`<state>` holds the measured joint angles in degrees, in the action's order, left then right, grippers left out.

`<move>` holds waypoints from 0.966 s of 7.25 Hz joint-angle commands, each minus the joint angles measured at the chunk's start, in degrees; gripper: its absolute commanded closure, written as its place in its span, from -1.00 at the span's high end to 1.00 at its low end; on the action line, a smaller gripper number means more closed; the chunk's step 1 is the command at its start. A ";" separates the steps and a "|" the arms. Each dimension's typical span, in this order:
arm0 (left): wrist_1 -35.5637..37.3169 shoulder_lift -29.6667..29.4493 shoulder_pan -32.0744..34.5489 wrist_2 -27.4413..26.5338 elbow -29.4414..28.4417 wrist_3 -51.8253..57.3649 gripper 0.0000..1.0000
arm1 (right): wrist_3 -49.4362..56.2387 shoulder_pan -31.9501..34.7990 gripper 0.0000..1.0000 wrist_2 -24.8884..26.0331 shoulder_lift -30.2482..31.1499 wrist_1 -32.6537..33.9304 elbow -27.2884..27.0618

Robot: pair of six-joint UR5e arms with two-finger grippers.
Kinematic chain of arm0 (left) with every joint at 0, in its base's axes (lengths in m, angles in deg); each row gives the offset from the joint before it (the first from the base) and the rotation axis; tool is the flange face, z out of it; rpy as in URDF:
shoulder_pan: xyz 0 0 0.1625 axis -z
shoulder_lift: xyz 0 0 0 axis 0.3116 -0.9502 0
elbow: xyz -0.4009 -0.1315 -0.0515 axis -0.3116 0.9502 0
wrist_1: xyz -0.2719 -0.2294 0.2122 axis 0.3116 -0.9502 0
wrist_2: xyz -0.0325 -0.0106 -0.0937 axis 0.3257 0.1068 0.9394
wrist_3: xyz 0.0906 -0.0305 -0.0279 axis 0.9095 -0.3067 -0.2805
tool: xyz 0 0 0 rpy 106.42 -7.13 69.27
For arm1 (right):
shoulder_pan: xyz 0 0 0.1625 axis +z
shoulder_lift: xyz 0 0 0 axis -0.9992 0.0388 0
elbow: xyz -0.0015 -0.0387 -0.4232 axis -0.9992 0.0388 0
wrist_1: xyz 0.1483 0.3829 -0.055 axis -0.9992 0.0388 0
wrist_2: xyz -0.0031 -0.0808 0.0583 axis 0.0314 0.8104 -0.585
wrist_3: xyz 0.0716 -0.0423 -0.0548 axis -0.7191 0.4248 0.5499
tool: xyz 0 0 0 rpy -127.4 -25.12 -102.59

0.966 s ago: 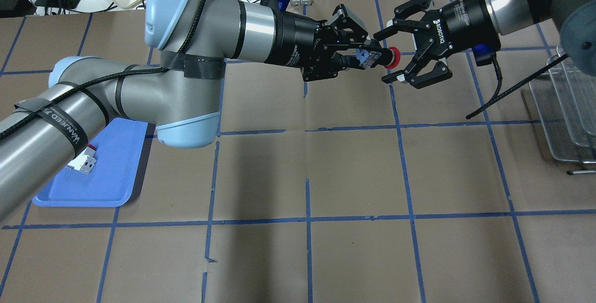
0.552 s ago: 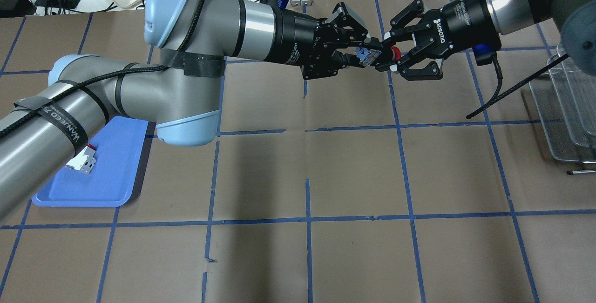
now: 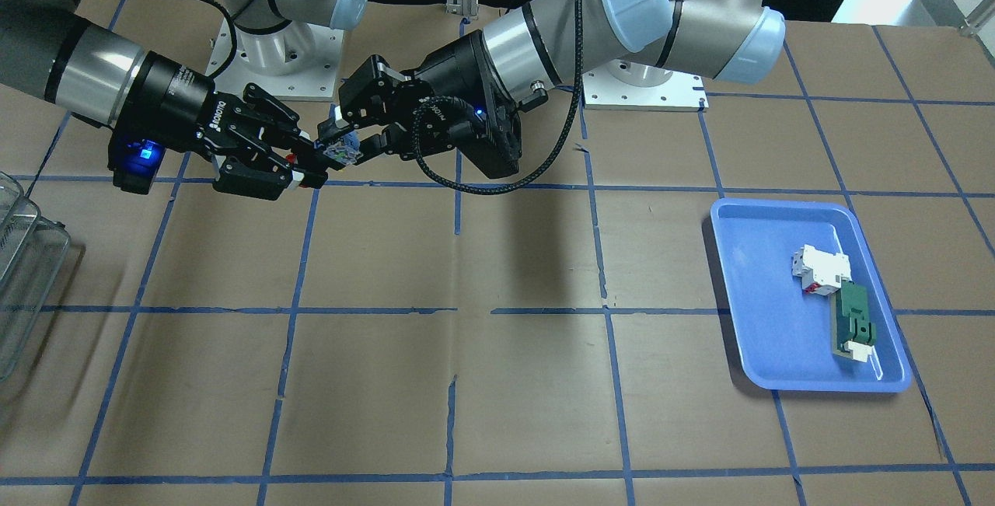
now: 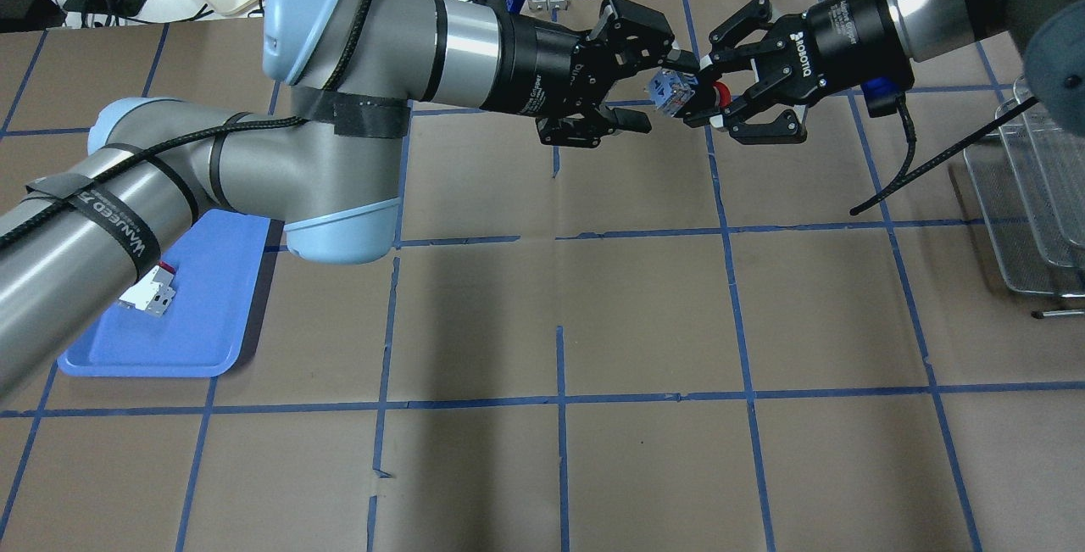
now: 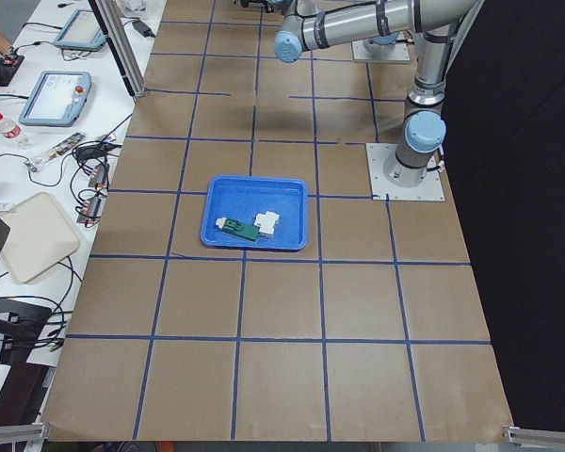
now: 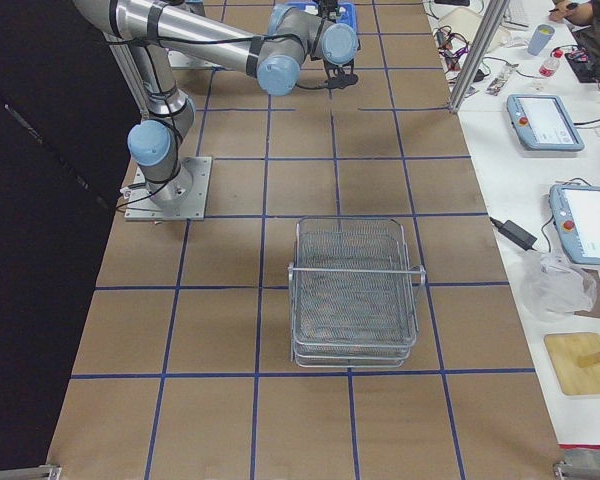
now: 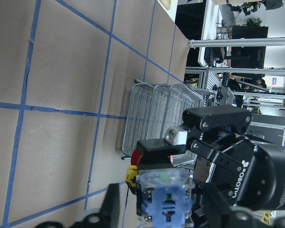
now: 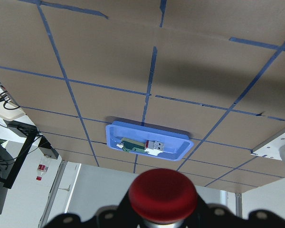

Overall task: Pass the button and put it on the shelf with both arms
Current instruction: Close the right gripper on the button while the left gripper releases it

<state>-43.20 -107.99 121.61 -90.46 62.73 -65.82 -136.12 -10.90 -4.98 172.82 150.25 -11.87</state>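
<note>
Currently, front-facing: right gripper (image 3: 309,161) pinching the button (image 3: 340,151) at its red-cap end, in the air; left gripper (image 3: 350,139) spread around the contact-block end.

Overhead: right gripper (image 4: 708,94) clamped at the collar, button (image 4: 674,94) sticking out from its fingertips toward the left gripper (image 4: 663,87). Left gripper wide open, one finger on each side of the block, gap visible at the lower finger. Shelf (image 4: 1026,196) well behind the right gripper's wrist.

Left wrist: button (image 7: 164,194) centred between the parted left fingers (image 7: 110,209), block end facing the lens; right gripper's finger (image 7: 156,145) across the collar; shelf (image 7: 152,114) beyond.

Right wrist: button (image 8: 162,192) straight ahead of the palm, red cap up close; blue tray (image 8: 178,142) far past it.

Side views: claw states unreadable; shelf (image 6: 355,300) in one, blue tray (image 5: 235,193) in the other.
</note>
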 commanded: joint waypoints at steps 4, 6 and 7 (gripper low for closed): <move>-8.99 0.75 -4.47 -4.79 -6.61 0.41 1.00 | 8.03 -3.39 -1.00 11.04 -0.34 5.79 1.21; -22.09 0.57 -5.54 -13.52 -13.37 1.98 1.00 | 28.11 -8.56 -1.00 22.89 -0.69 3.27 3.66; -26.24 0.66 -5.54 -16.20 -14.62 3.47 1.00 | 37.61 -11.29 -1.00 27.72 -0.69 0.20 5.93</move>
<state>-63.35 -107.34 116.29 -102.27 50.70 -63.86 -110.26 -18.81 16.50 172.17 153.47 -8.20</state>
